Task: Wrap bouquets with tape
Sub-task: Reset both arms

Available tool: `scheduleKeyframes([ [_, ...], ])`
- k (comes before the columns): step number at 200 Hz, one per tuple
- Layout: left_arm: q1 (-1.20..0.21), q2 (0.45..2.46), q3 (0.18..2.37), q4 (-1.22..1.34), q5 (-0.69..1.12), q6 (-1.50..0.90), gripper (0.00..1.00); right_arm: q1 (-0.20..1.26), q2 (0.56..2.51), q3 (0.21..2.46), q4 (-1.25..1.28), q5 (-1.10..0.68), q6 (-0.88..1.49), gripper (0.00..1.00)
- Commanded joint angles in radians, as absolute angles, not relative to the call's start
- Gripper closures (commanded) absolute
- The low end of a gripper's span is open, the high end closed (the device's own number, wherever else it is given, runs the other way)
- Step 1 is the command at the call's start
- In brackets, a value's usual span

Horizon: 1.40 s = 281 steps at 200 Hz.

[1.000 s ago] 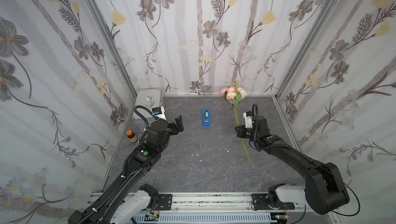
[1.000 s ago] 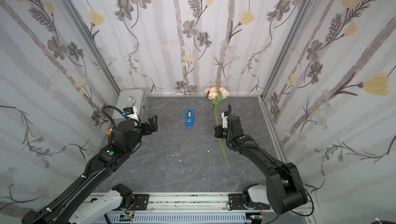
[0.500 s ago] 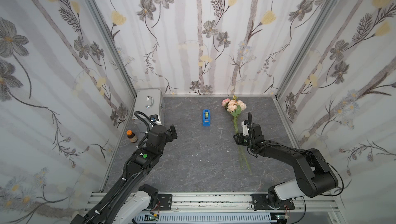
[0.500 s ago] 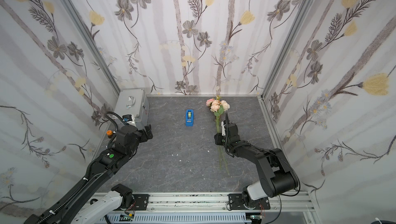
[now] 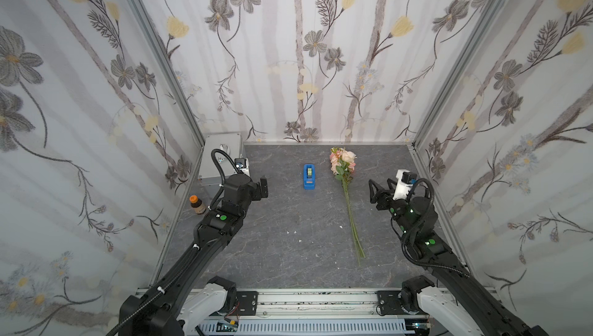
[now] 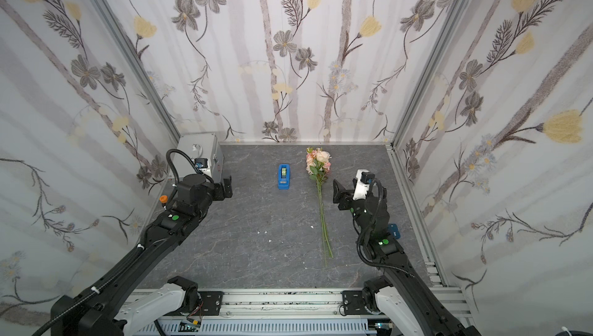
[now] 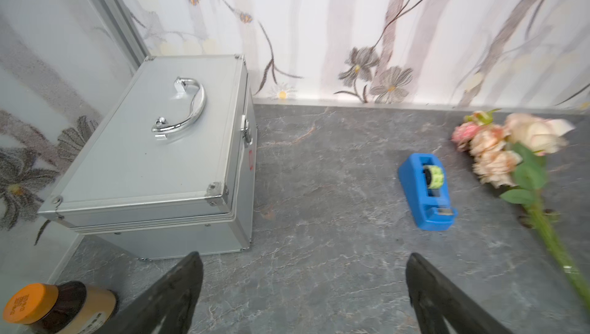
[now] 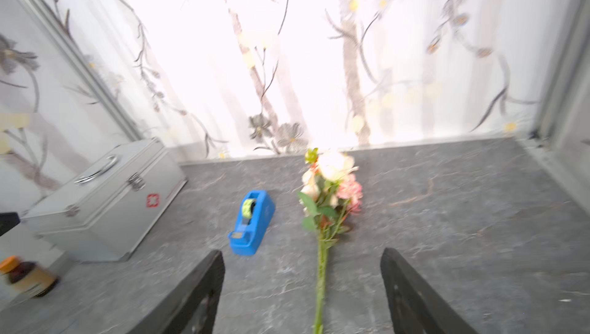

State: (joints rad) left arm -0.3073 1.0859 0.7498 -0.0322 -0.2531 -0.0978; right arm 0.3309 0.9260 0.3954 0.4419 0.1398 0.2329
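The bouquets are one bunch of pink and peach roses with long green stems, lying flat on the grey table. It also shows in the wrist views, bouquet. To its left stands the tape, a pale-green roll in a blue dispenser. My right gripper is open and empty, raised to the right of the stems. My left gripper hangs open and empty, left of the tape.
A silver case stands in the back left corner. A brown bottle with an orange cap is beside it. A dark-blue block lies by the right arm. Small white scraps dot the table.
My right gripper has opened, let go of the stems and drawn back to the right. The bouquet has come down flat on the table. The left arm shifted only slightly.
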Motion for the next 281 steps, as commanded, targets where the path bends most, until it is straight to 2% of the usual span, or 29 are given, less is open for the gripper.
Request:
scheduleKeyframes([
  [1, -0.220, 1.179, 0.724, 0.137, -0.215, -0.060, 0.00, 0.269, 0.936, 0.268, 0.874, 0.402, 0.092, 0.23],
  [28, -0.123, 1.250, 0.669, 0.286, -0.202, -0.036, 0.00, 0.123, 1.056, 0.213, 0.990, 0.335, 0.035, 0.19],
  [61, -0.021, 1.339, 0.605, 0.402, -0.133, -0.046, 0.00, 0.010, 1.216, 0.186, 1.059, 0.220, 0.062, 0.19],
  [96, 0.000, 1.374, 0.480, 0.573, -0.146, -0.069, 0.00, 0.000, 1.333, 0.163, 1.196, 0.107, 0.058, 0.18],
  [131, 0.014, 1.467, 0.388, 0.821, -0.162, -0.083, 0.00, 0.000, 1.490, 0.170, 1.331, 0.096, 0.046, 0.16],
  [141, 0.012, 1.493, 0.378, 0.862, -0.139, -0.074, 0.00, -0.001, 1.515, 0.173, 1.368, 0.098, 0.047, 0.13],
  [153, 0.013, 1.526, 0.361, 0.919, -0.119, -0.068, 0.00, -0.003, 1.491, 0.201, 1.258, 0.106, 0.056, 0.11],
  [159, 0.012, 1.550, 0.347, 0.967, -0.113, -0.067, 0.00, -0.004, 1.500, 0.206, 1.263, 0.106, 0.059, 0.01],
  [166, 0.014, 1.577, 0.333, 1.036, -0.099, -0.055, 0.00, -0.007, 1.509, 0.199, 1.294, 0.102, 0.060, 0.00],
  [193, 0.008, 1.562, 0.376, 0.927, -0.091, -0.052, 0.00, -0.014, 1.510, 0.207, 1.277, 0.094, 0.063, 0.00],
  [240, -0.026, 1.571, 0.383, 0.931, -0.178, -0.029, 0.00, -0.014, 1.505, 0.203, 1.282, 0.092, 0.063, 0.00],
  [281, -0.028, 1.569, 0.383, 0.925, -0.178, -0.031, 0.00, -0.014, 1.507, 0.203, 1.282, 0.091, 0.064, 0.00],
])
